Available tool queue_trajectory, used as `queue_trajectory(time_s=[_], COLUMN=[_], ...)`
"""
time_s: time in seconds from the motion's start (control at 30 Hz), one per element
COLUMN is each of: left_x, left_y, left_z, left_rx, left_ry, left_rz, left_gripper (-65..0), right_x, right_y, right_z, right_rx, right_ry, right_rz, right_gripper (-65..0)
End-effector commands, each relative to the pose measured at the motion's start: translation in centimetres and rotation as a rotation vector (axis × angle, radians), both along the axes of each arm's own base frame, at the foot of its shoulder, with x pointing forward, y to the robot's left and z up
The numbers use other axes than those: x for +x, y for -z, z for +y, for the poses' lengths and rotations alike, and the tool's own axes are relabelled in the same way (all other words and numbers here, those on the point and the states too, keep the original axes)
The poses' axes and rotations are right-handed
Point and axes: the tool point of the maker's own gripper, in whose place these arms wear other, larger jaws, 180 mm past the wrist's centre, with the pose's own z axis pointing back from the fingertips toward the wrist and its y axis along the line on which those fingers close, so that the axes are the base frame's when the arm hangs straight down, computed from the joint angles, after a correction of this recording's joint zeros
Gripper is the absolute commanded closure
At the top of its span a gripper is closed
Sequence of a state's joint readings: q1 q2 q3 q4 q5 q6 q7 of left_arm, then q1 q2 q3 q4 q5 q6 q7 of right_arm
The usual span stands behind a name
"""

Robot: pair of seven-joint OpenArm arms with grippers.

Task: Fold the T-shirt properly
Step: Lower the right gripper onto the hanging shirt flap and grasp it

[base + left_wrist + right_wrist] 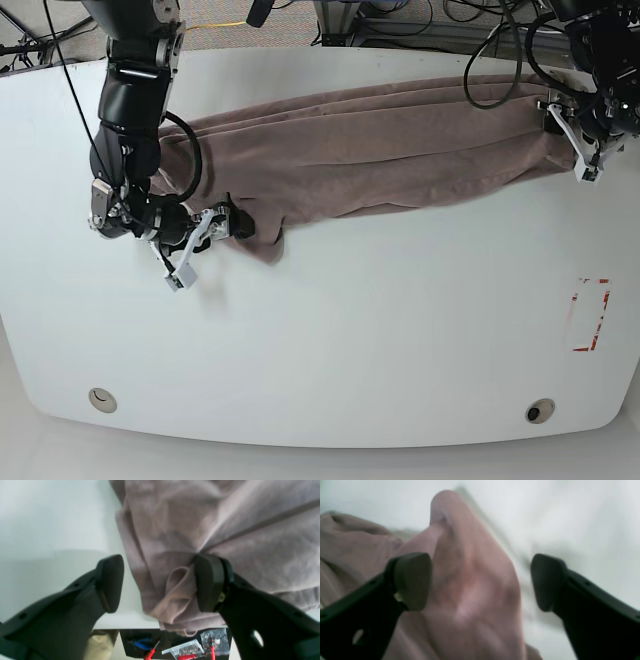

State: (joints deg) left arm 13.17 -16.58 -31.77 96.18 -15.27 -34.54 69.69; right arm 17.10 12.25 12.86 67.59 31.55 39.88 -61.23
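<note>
Both end effectors spread around T-shirt (380, 150) edges; only left wrist view shows tools (180, 650) below table.

Two black robot arms with black cables.
Left gripper (160, 585) and right gripper (481, 581): matte black fingers, rounded oval pads, small holes; white brackets at wrists.

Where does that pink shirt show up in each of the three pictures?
Left wrist view: the T-shirt fills the upper right, its bunched end between the open left hand.
Right wrist view: a blurred ridge of it rises at centre and left, between the open right hand.
Base view: it stretches across the upper half.
Shared landmark: the white table, seen in all three.
</note>
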Motion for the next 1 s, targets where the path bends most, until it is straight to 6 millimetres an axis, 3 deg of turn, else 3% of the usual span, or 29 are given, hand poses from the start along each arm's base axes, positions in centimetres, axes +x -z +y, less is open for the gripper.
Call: queue_trajectory(time_s=[0.0,0.1,0.27,0.37,0.43,0.6,0.83,0.97], left_x=[0.6,0.6,0.7,0.7,0.7,0.6,0.6,0.6], left_y=[-1.0,-0.9,-0.9,-0.9,-0.9,-0.9,-0.9,-0.9], left_z=[0.6,0.6,0.6,0.6,0.6,0.6,0.7,0.8], left_rx=[0.022,0.022,0.023,0.023,0.023,0.023,0.026,0.028], left_ry=[0.006,0.005,0.007,0.007,0.007,0.007,0.008,0.009], left_rz=[-0.026,-0.025,-0.024,-0.024,-0.024,-0.023,-0.019,-0.019], left_gripper=[-40.8,-40.8,-40.8,-40.8,-40.8,-40.8,-40.8,-40.8], right_x=[1.3,1.4,2.2,2.9,3.5,3.2,1.1,1.1], right_y=[-1.4,-1.4,-2.4,-3.4,-5.2,-8.5,-8.9,-9.4], right_z=[0.9,1.2,1.2,0.8,-0.3,-2.4,-4.2,-4.7], right_rx=[0.026,0.033,0.041,0.046,0.067,0.120,0.215,0.232], right_ry=[0.001,-0.001,0.005,0.018,0.059,0.108,0.144,0.155], right_rz=[-0.054,-0.056,-0.081,-0.113,-0.170,-0.262,-0.254,-0.267], right_gripper=[-49.9,-35.8,0.0,-0.2,0.0,0.0,0.0,0.0])
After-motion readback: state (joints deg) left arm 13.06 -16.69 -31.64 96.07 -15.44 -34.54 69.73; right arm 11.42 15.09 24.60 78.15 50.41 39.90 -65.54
